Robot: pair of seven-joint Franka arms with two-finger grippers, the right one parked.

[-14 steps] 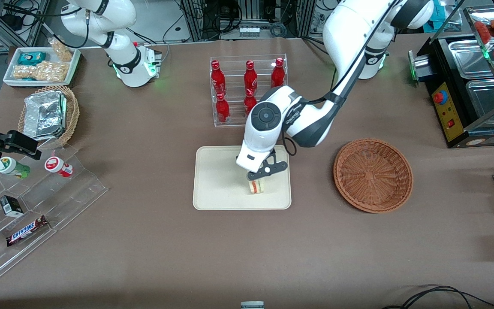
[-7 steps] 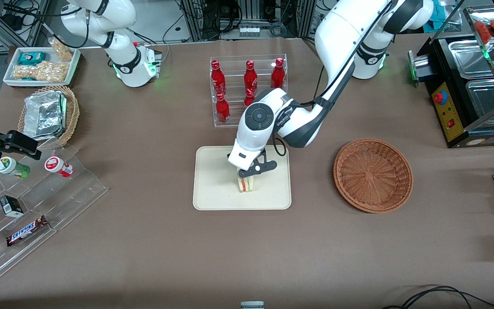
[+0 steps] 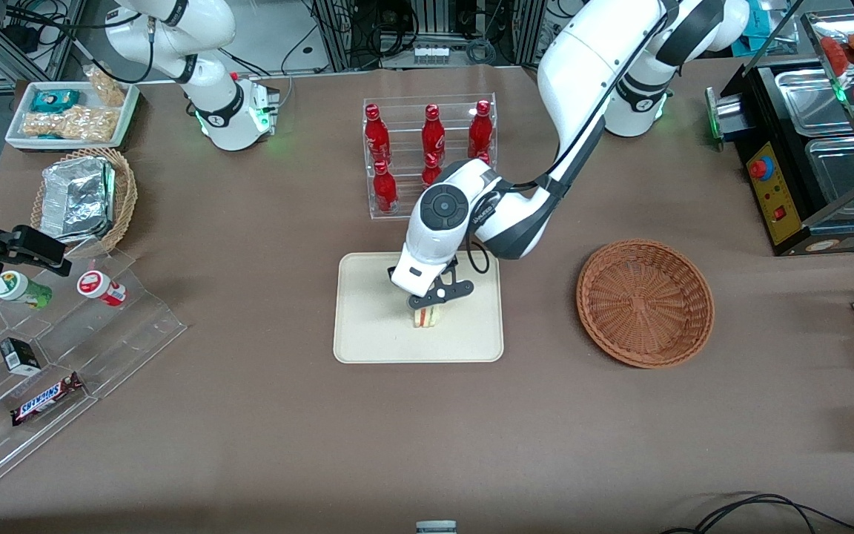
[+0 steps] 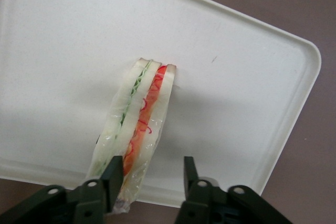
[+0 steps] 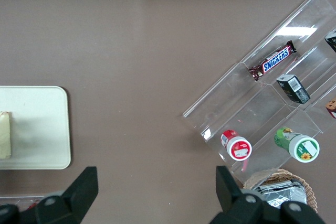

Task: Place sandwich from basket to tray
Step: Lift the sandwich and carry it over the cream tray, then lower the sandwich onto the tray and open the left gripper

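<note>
On the tray (image 3: 368,326) we see the sandwich (image 3: 427,317) standing on edge.
Just above it our gripper (image 4: 149,174) hangs with its fingers (image 4: 112,174) spread, one touching the wrapped bread, nothing clamped; toward the working arm's end lies the basket (image 3: 645,302); farther off stand red bottles (image 3: 427,144).

front: high overview | left wrist: close, downward | shared: tray (image 3: 368,326) (image 4: 252,77), gripper (image 3: 427,311)
</note>
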